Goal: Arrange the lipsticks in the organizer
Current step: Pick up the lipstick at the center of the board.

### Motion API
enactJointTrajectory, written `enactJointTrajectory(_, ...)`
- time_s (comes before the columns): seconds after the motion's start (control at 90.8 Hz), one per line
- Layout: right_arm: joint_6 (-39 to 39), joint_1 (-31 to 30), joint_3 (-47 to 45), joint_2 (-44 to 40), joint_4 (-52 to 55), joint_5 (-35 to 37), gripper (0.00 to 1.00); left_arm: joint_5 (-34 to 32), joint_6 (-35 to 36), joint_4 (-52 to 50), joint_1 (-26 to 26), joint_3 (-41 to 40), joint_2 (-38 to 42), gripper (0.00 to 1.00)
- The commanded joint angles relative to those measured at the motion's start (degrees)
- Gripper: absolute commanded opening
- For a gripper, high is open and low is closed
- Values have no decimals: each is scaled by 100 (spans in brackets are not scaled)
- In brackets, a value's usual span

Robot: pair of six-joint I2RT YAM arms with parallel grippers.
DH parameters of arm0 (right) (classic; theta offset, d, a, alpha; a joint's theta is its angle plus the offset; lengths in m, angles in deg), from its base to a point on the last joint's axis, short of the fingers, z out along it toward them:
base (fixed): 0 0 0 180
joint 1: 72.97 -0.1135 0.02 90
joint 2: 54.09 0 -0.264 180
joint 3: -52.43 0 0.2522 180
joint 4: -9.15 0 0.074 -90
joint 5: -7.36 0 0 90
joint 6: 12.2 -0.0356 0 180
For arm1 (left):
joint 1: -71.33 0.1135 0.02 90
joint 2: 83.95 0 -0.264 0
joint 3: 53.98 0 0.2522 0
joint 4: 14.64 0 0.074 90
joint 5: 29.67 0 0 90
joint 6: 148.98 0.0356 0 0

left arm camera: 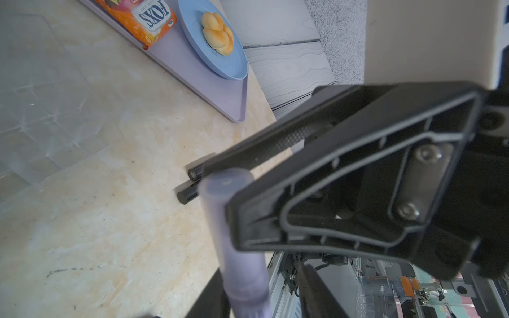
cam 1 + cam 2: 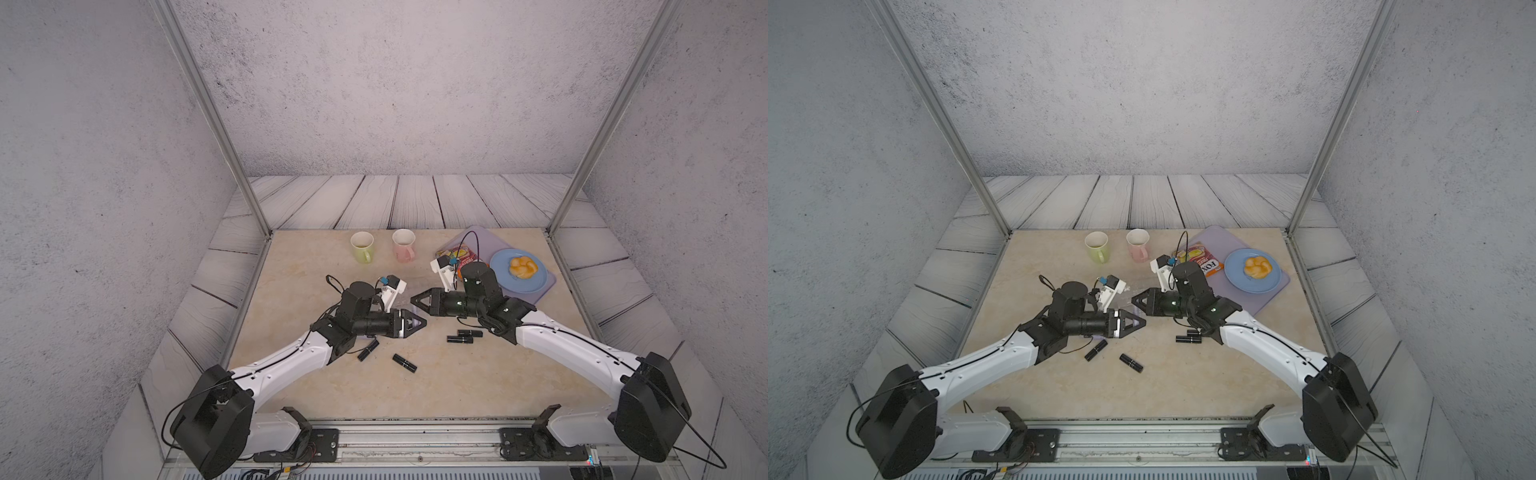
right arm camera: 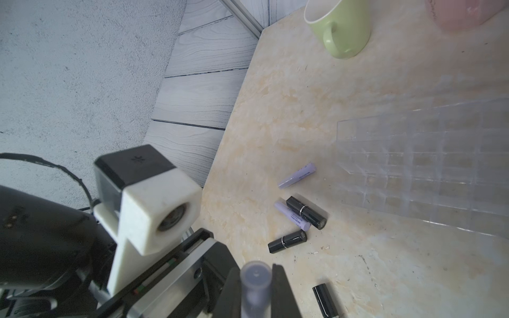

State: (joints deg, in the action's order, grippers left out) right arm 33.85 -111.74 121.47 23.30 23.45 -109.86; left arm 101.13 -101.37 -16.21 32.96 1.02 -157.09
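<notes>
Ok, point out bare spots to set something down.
Free: the front strip of the table, between the black lipsticks and the near edge; also the far-left corner beside the green mug. Crowded: the middle, around the organizer.

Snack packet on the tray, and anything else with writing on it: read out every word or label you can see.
"FOX'S": pale label on the orange snack packet, upside down in the left wrist view.
Smaller print on the packet: too blurred to read.
Print along the lilac lipsticks: too small to read.
Black lipsticks: no text visible.
</notes>
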Motion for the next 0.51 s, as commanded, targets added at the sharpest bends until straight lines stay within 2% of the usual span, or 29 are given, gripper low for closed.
enactJointTrajectory(0.0,-141,-8,-69,-70,-184,13,15,86,193,-1,23,24,76,26)
enactJointTrajectory(0.077,-194,-6,-51,-59,-183,4,17,-40,446,-283,23,106,125,1)
enactJointTrajectory(0.088,-202,-7,-39,-62,-171,-8,18,-74,492,-347,23,114,134,0)
enactJointTrajectory(0.132,-213,-8,49,-43,-22,-64,25,-230,735,-602,30,174,204,0)
enactJointTrajectory(0.209,-139,12,364,-33,614,-205,51,-618,1304,-1142,31,299,395,0)
enactJointTrajectory(0.275,-8,70,600,-75,1150,-355,64,-1039,1716,-1497,28,361,613,0)
enactJointTrajectory(0.385,434,101,910,-126,1945,-730,68,-1477,1966,-1400,23,207,914,0)
enactJointTrajectory(0.495,676,90,1089,-78,2582,-850,66,-1446,2010,-1325,15,161,904,0)
